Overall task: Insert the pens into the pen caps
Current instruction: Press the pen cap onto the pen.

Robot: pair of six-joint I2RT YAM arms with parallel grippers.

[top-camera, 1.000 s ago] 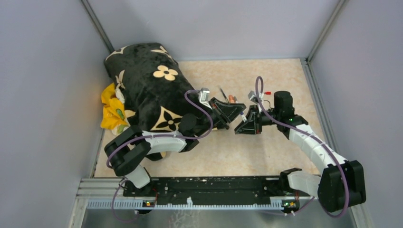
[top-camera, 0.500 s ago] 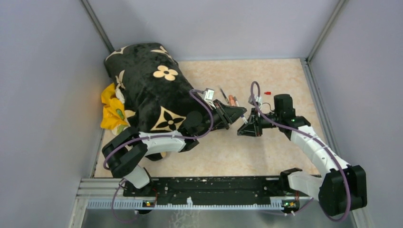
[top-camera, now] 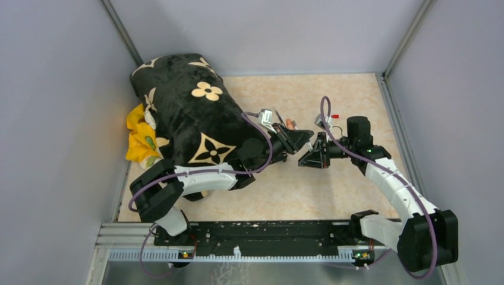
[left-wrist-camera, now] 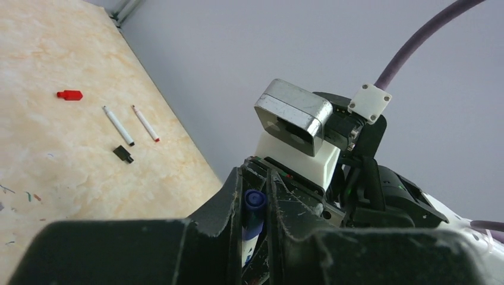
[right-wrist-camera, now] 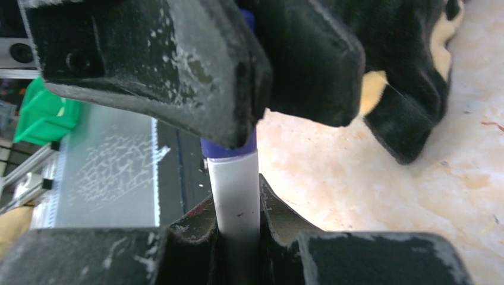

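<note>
A: Which step is the robot on?

B: The joining of one pair, by the look of it. The left gripper (top-camera: 304, 136) has its fingers closed narrowly on a purple cap (left-wrist-camera: 254, 205), and the right gripper (top-camera: 306, 158) has its fingers clamped on the barrel of a white pen (right-wrist-camera: 236, 190). The two meet nose to nose above the table (left-wrist-camera: 59, 178), to the right of the black patterned cloth (top-camera: 184, 113).

A: Is the pen already in the cap?

B: In the right wrist view the barrel runs straight up to the cap's rim with no gap showing, so the tip seems to be inside. Whether it is pressed fully home cannot be told.

A: So what does the next move call for?

B: Probably a short, straight push along the pen's own line, with both grips firm so that nothing tilts or slips. Then one gripper lets go and the other sets the capped pen down.

A: And the rest of the job?

B: Plenty left. Lying apart on the table are a red cap (left-wrist-camera: 69, 95), a black cap (left-wrist-camera: 123, 154), a dark-tipped pen (left-wrist-camera: 117, 126) and a red-tipped pen (left-wrist-camera: 145, 123), all uncapped.
</note>
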